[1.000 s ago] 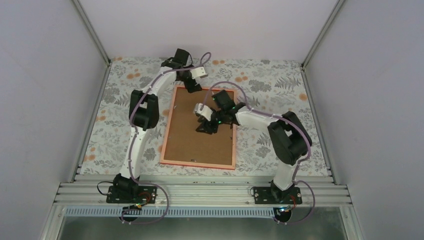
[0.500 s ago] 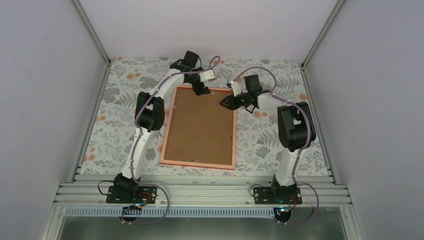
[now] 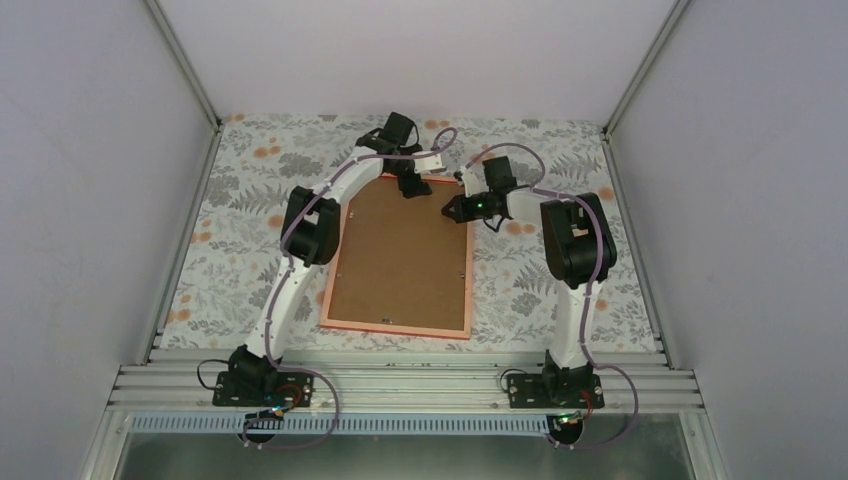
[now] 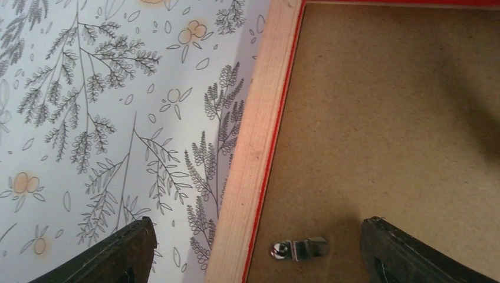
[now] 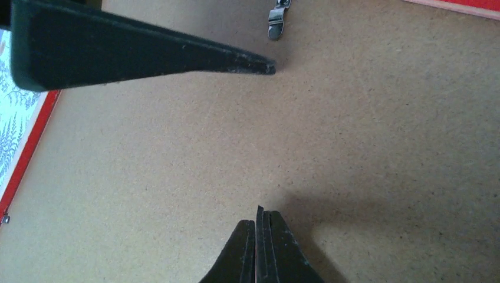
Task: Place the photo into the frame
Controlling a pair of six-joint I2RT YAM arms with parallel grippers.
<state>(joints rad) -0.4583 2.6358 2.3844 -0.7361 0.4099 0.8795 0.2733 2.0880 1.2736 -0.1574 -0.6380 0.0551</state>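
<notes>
Frame (image 4: 253, 147) likely rigid, light, pane fragile; grasp its outer rim. Left tool (image 4: 256, 233) spread, right tool (image 5: 258, 217) pressed together.

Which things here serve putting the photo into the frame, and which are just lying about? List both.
For the job:
frame, back up
backing board, seated in it
metal clip at the board's edge
left gripper, open, astride the frame's edge
right gripper, shut, over the board
The photo is not in view.

Just there:
flowered tablecloth
</notes>
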